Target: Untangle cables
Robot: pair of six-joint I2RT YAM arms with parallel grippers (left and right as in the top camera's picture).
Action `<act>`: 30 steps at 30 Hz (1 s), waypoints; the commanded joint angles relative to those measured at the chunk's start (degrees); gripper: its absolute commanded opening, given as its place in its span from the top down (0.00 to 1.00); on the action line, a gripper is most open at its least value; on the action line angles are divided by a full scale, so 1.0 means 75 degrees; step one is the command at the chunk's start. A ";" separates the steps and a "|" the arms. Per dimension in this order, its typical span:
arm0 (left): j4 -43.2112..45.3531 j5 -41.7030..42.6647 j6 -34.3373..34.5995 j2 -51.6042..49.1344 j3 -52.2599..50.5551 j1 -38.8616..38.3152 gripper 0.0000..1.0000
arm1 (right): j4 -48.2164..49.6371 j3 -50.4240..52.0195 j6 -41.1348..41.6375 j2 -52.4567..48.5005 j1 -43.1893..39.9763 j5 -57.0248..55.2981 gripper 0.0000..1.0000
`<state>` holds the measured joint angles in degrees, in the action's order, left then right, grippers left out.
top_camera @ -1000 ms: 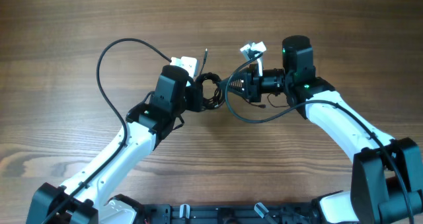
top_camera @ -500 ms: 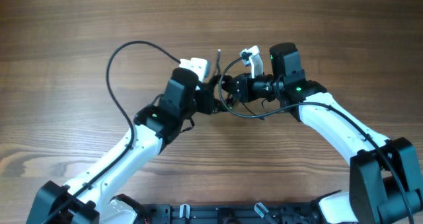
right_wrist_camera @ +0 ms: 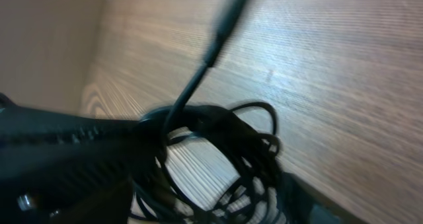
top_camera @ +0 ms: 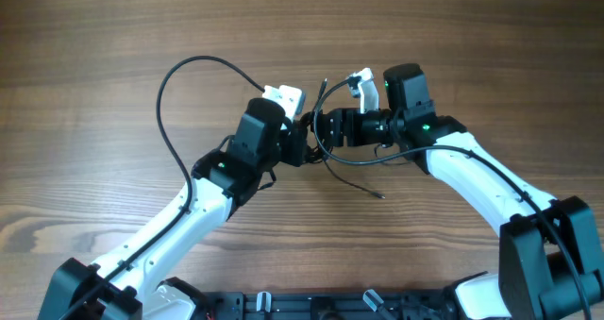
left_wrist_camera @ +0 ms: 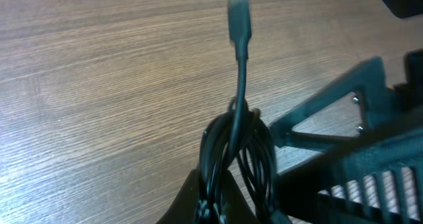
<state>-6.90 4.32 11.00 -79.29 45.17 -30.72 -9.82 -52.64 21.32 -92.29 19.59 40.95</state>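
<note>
The two pincers have closed the gap between them and now meet near the centre of the surface (top_camera: 453, 56), a little toward 12 o'clock. The cables (left_wrist_camera: 236, 145) hang bunched between them, off the wood. The left pincer (top_camera: 300, 139) is clamped on the bundle: in its wrist view the coils run straight down into the narrow gap between its fingers. The right pincer (top_camera: 326, 129) presses in from 3 o'clock, but its own view is too blurred to tell whether it grips anything.

The loop that hung under the right pincer a second ago has opened out. A loose strand (top_camera: 354, 181) now trails toward 4 o'clock, with its plug tip (top_camera: 380, 196) lying on the wood. Another free end (top_camera: 322, 86) pokes toward 12 o'clock. So one length seems worked free, while the main knot looks tight and most of the job remains.
</note>
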 commanded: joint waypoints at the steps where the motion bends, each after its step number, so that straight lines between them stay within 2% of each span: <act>1: -0.0184 0.0134 0.0326 -0.0032 -0.0020 0.0592 0.96 | -0.0624 -0.0023 -0.1880 0.0003 -0.0213 -0.0090 0.23; 3: -0.0210 0.0137 0.0484 -0.0032 -0.0020 0.0950 0.96 | -0.1262 -0.0023 -0.2958 -0.0003 -0.0210 -0.0087 0.23; 6: -0.0201 0.0140 0.0484 -0.0032 -0.0020 0.1271 0.96 | -0.1836 0.0041 -0.3695 -0.0017 -0.0207 -0.0090 0.26; 12: -0.0201 0.0137 0.0653 -0.0032 -0.0020 0.1349 0.96 | -0.1495 0.0991 -0.4849 -0.0070 -0.0187 -0.0213 0.24; 17: -0.0201 0.0137 0.0653 -0.0032 -0.0020 0.1349 0.96 | -0.0903 0.1652 -0.4817 -0.0140 -0.0187 -0.0501 0.29; 19: -0.0204 0.0137 0.0656 -0.0032 -0.0020 0.1349 0.96 | -0.0618 0.1839 -0.4814 -0.0154 -0.0187 -0.0627 0.42; 22: -0.0201 0.0134 0.0653 -0.0032 -0.0020 0.1349 0.96 | -0.0557 0.2090 -0.4348 -0.0154 -0.0187 -0.1169 0.47; 24: -0.0192 0.0134 0.0653 -0.0032 -0.0020 0.1349 0.96 | -0.0644 0.2107 -0.4162 -0.0154 -0.0187 -0.1346 0.57; 26: -0.0192 0.0134 0.0656 -0.0032 -0.0020 0.1349 0.96 | -0.0697 0.2107 -0.4016 -0.0154 -0.0187 -0.1346 0.52; 30: -0.0189 0.0131 0.1000 -0.0032 -0.0020 0.1349 0.96 | -0.0691 0.2110 -0.4036 -0.0154 0.0070 -0.1545 0.51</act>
<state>-8.73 4.60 15.88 -79.29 45.17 -20.99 -14.66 -37.23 -10.09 -92.66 18.33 32.93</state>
